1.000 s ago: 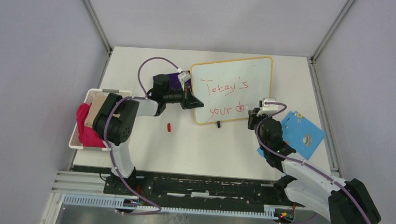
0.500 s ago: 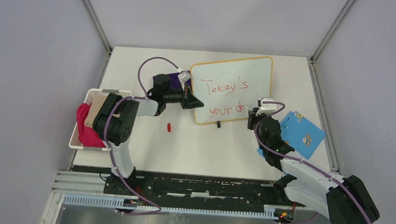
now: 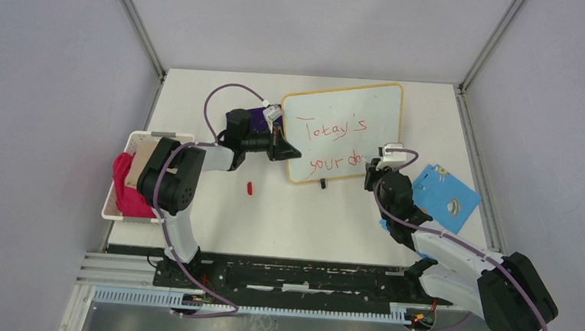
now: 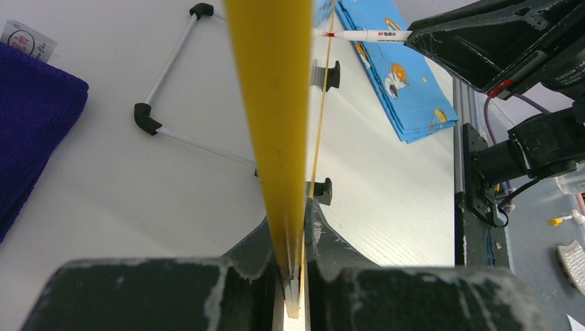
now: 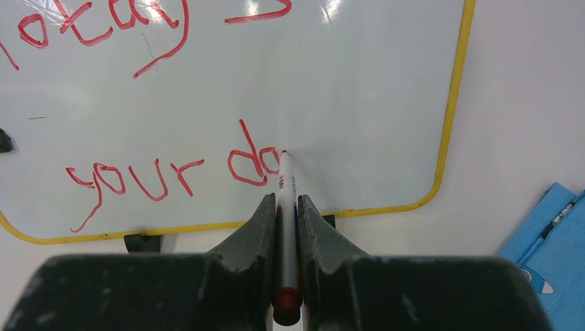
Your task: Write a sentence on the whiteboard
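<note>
right now the right gripper (image 5: 283, 207) is clenching a white-barrelled red marker (image 5: 285, 181) lengthwise between its fingers, and the tip is touching the whiteboard (image 5: 359, 96) just after the "do" of the lower line. the sentence (image 5: 159, 176) is reading "totay's" above and "your do" below, so by the look of it the last word is only partly written. the left gripper (image 4: 292, 227) is pinching the board's yellow frame at its left edge, steadying it where it is standing propped on its black feet at the far middle of the table (image 3: 309, 213).

to do this stroke well, the right arm should be pressing lightly and evenly, holding the tip square to the glossy face and making small, closed loops. it should also be minding the room toward the right frame, since only a modest strip of white is lying there. the left grip should be resisting that push so the board is not rocking.
</note>
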`<state>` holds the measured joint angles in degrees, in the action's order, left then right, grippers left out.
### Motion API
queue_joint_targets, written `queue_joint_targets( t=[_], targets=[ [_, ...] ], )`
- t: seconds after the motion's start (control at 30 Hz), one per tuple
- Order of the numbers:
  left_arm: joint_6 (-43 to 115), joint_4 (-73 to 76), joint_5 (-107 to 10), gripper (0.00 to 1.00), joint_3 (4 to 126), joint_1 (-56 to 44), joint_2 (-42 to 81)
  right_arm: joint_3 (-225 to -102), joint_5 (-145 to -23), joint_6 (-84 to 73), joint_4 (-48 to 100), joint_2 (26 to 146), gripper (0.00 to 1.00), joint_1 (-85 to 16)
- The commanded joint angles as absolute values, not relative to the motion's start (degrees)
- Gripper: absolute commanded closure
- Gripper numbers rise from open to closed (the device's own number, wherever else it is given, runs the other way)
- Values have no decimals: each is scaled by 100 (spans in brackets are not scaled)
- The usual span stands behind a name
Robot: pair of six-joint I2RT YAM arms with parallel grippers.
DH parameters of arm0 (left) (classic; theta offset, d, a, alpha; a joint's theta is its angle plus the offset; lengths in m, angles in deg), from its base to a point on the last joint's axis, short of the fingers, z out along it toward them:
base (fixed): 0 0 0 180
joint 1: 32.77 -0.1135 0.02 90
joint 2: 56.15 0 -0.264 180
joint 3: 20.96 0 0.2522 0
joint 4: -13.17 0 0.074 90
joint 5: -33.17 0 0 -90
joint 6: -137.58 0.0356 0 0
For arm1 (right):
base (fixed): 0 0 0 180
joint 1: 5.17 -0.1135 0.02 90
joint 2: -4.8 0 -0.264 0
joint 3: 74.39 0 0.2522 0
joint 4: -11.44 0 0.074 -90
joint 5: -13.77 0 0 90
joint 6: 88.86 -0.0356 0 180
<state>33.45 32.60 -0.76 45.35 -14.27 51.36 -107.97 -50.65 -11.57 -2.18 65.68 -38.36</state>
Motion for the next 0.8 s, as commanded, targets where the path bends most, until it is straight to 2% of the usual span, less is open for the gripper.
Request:
queue_joint_targets(
  t=[0.0, 0.77],
  targets=[
    [4135, 2164, -1055, 98, 4395, -1240, 5455, -10948, -4983, -1153, -565, 6600, 100, -3796],
    [4132, 2155, -1053, 98, 4387, -1229, 5444, -10602, -4843, -1193, -547, 5969, 100, -3783]
  ],
)
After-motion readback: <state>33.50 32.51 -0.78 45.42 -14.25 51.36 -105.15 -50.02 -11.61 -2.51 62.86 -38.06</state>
